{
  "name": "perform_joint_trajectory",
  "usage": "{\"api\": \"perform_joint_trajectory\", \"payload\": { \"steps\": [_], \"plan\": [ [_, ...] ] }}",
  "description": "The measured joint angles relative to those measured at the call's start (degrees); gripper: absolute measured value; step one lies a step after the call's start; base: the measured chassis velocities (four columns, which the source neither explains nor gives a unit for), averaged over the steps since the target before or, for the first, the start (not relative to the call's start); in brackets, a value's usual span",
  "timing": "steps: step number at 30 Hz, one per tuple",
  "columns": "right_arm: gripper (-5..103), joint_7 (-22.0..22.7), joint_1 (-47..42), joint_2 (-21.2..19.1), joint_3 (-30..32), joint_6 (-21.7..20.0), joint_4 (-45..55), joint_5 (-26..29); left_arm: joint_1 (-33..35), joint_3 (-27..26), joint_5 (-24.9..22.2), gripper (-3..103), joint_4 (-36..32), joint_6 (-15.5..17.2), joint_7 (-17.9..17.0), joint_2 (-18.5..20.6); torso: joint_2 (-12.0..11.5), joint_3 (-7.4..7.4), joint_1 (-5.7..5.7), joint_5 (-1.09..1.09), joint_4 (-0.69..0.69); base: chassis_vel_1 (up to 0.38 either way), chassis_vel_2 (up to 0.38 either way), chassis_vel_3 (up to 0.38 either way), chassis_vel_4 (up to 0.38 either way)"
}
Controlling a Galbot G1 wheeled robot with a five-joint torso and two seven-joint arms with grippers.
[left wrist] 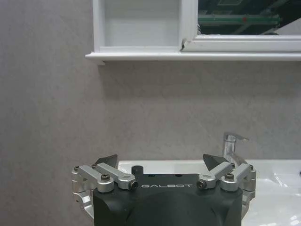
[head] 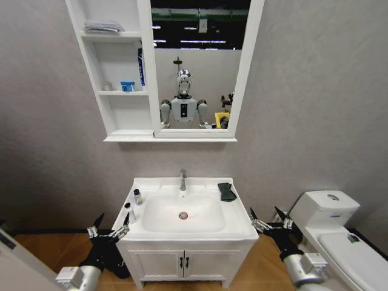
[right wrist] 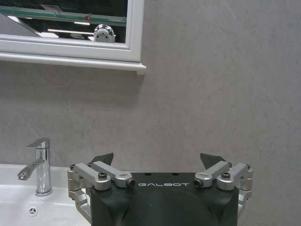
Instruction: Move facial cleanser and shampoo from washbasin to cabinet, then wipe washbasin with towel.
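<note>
The white washbasin (head: 233, 227) stands in the middle of the head view, with a chrome faucet (head: 182, 179) and a round drain (head: 183, 215). Two small dark-capped bottles (head: 137, 197) (head: 127, 206) stand on its left rim; I cannot tell which is the facial cleanser and which the shampoo. The dark folded towel (head: 227, 191) lies on the back right rim. The white cabinet (head: 115, 124) hangs up on the wall beside the mirror. My left gripper (head: 113, 221) (left wrist: 161, 160) hovers open off the basin's left front corner. My right gripper (head: 265, 213) (right wrist: 156, 158) hovers open off its right front corner.
The cabinet shelves hold a grey folded cloth (head: 103, 26), a blue tube (head: 140, 66) and a blue box (head: 127, 86). A white toilet (head: 330, 209) stands close to my right arm. Below the basin is a two-door vanity (head: 182, 262) on a wooden floor.
</note>
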Motion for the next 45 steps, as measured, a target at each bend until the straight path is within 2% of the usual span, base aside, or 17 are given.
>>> {"api": "perform_joint_trajectory", "payload": {
  "steps": [8, 9, 10, 13, 16, 18, 23, 26, 31, 39, 45],
  "plan": [
    [100, 0.19, 1.58, 0.78, -0.4, -0.51, -0.6, -0.07, -0.08, -0.3, 0.45, 100, 4.63, -0.22, 1.44, 0.79, -0.01, 0.0, 0.03, 0.0, 0.01, 0.0, 0.0, 0.0, 0.0],
    [100, 0.19, 1.69, 0.88, -0.45, -0.49, -0.74, -0.11, -0.17, -0.27, 0.45, 100, 4.88, 0.09, 1.77, 0.83, -0.01, 0.0, 0.03, 0.0, 0.01, 0.0, 0.0, 0.0, 0.0],
    [100, 0.17, 2.03, 1.39, -0.61, -0.29, -1.32, -0.19, -0.62, -0.26, 0.78, 100, 5.87, 1.86, 3.83, 0.91, -0.01, 0.01, 0.04, 0.0, 0.01, 0.0, 0.0, 0.0, 0.0],
    [100, 0.16, 2.27, 1.9, -0.28, -0.15, -1.83, 0.27, -2.2, 0.28, 1.42, 100, 7.49, 3.65, 5.37, 1.56, -0.01, 0.01, 0.04, 0.0, 0.01, 0.0, 0.0, 0.0, 0.0],
    [100, 0.15, 2.42, 1.86, 0.38, 0.13, -2.29, 1.14, -3.78, 1.14, 1.61, 100, 8.71, 4.91, 5.34, 2.54, -0.01, 0.01, 0.03, 0.0, 0.01, 0.0, 0.0, 0.0, 0.0],
    [100, 0.07, 2.9, 1.64, 0.93, 0.58, -3.01, 1.92, -5.88, 2.08, 1.34, 100, 10.31, 6.07, 3.55, 3.37, -0.01, 0.01, 0.04, 0.0, -0.01, 0.0, 0.0, 0.0, 0.0],
    [100, 0.08, 3.89, 0.99, 1.11, 0.73, -4.14, 3.48, -8.4, 2.32, 0.87, 100, 12.28, 7.55, 1.65, 3.95, -0.02, 0.01, 0.04, 0.0, 0.02, 0.0, 0.0, 0.0, 0.0],
    [100, 0.03, 4.48, 0.04, 2.07, 1.23, -5.54, 5.6, -12.49, 3.28, 0.58, 100, 15.92, 8.22, -2.32, 5.19, -0.02, 0.02, 0.05, -0.01, 0.01, 0.0, 0.0, 0.0, 0.0],
    [100, -0.19, 4.51, -0.54, 2.85, 1.94, -6.88, 6.59, -15.18, 3.51, -0.01, 100, 18.3, 8.8, -2.63, 5.97, -0.02, 0.02, 0.05, 0.0, 0.02, 0.0, 0.0, 0.0, 0.0],
    [100, -0.34, 4.13, -0.36, 4.3, 2.83, -8.04, 7.98, -22.08, 5.7, -0.13, 100, 26.61, 8.86, -2.92, 6.55, -0.02, 0.02, 0.05, -0.01, 0.01, 0.0, 0.0, 0.0, 0.0],
    [100, -1.9, 4.13, 0.24, 4.61, 4.53, -9.54, 8.18, -26.63, 7.77, -0.07, 100, 30.76, 9.2, -4.8, 7.74, -0.02, 0.01, 0.05, 0.0, 0.0, 0.0, 0.0, 0.0, 0.0]
  ]
}}
